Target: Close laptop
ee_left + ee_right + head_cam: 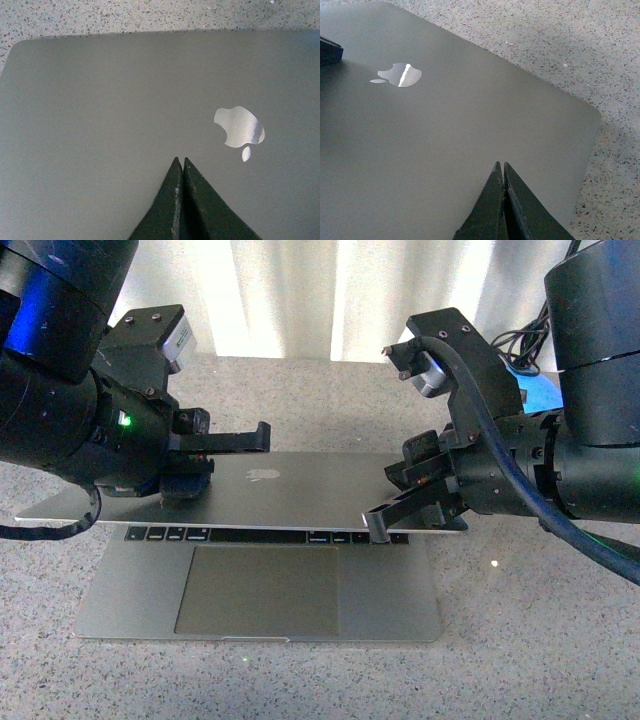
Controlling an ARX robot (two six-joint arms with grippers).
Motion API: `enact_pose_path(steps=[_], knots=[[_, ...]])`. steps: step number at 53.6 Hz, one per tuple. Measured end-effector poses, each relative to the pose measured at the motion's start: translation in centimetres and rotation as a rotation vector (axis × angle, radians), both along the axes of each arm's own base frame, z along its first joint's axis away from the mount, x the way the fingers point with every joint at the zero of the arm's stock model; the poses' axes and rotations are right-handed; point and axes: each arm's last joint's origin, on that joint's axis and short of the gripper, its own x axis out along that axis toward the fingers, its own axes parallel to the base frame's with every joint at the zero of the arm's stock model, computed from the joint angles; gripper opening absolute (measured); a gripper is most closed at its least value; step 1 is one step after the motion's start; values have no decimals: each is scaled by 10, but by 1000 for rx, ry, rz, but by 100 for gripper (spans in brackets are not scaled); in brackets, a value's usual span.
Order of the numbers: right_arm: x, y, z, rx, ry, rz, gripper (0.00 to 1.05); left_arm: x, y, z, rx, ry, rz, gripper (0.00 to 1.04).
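Front view: the laptop (300,495) sits mid-frame on the speckled table (540,640), its lid hanging low with just a strip of keys (250,535) peeking out under the front edge. The left gripper (262,436) is over the lid's left half and the right gripper (380,530) at its lower-right edge, I'd guess to push evenly. Left wrist view: that pincer (180,162) is pinched shut on nothing, next to the apple logo (239,127), with loads of bare lid toward the top. Right wrist view: same deal, the pincer (501,167) is closed and empty, but the lid's rounded corner is close on the right, so there's little room to slide that way.
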Motion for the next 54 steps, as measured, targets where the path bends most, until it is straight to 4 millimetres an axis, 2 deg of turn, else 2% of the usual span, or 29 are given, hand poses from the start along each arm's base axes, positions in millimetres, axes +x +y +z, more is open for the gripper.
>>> enact_pose_path(steps=[54], knots=[[-10,-3,-15,0,42,-18,1,-13,-7,-14,-64,49,27,4]])
